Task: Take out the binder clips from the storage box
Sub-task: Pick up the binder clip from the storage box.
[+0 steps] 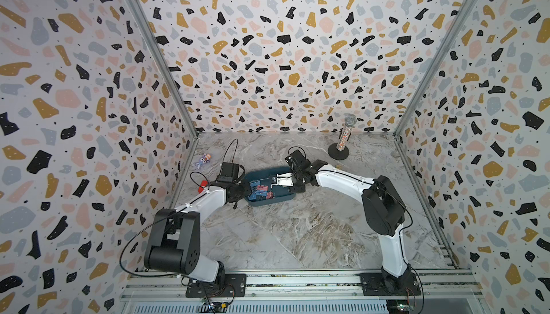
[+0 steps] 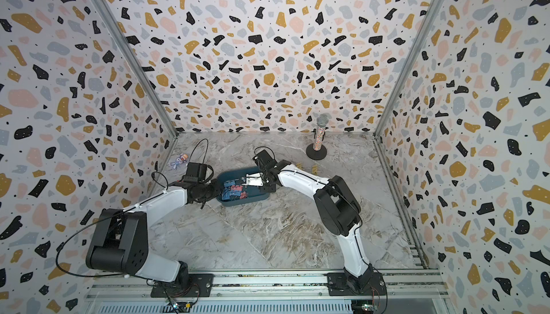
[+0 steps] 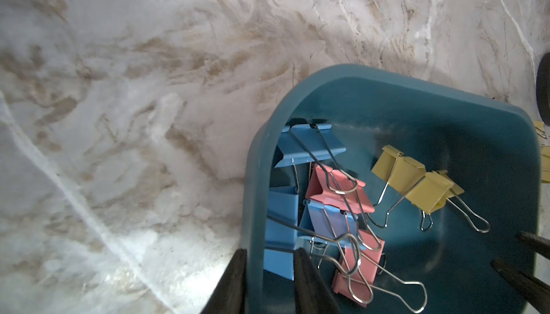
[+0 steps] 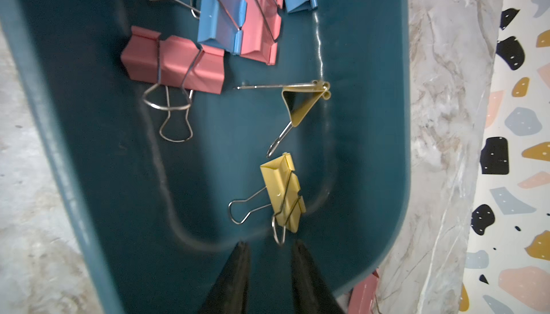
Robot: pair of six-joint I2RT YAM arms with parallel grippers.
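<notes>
At the far left of the table [image 1: 297, 232] lies a toy [image 1: 204, 159], with a red block [image 1: 203, 186] nearer the front. The left gripper [image 3: 269, 253] straddles the wall of the box [image 1: 284, 198], one finger inside and one outside. Inside the box, blue and pink clips [image 3: 327, 202] heap against that wall. Two yellow clips [image 3: 413, 184] lie apart from them, toward the right gripper [image 4: 269, 245]. Its jaws stand slightly apart over the box floor, holding nothing, just short of a yellow clip's wire loop. At the far right stands a microphone [image 1: 346, 137]
</notes>
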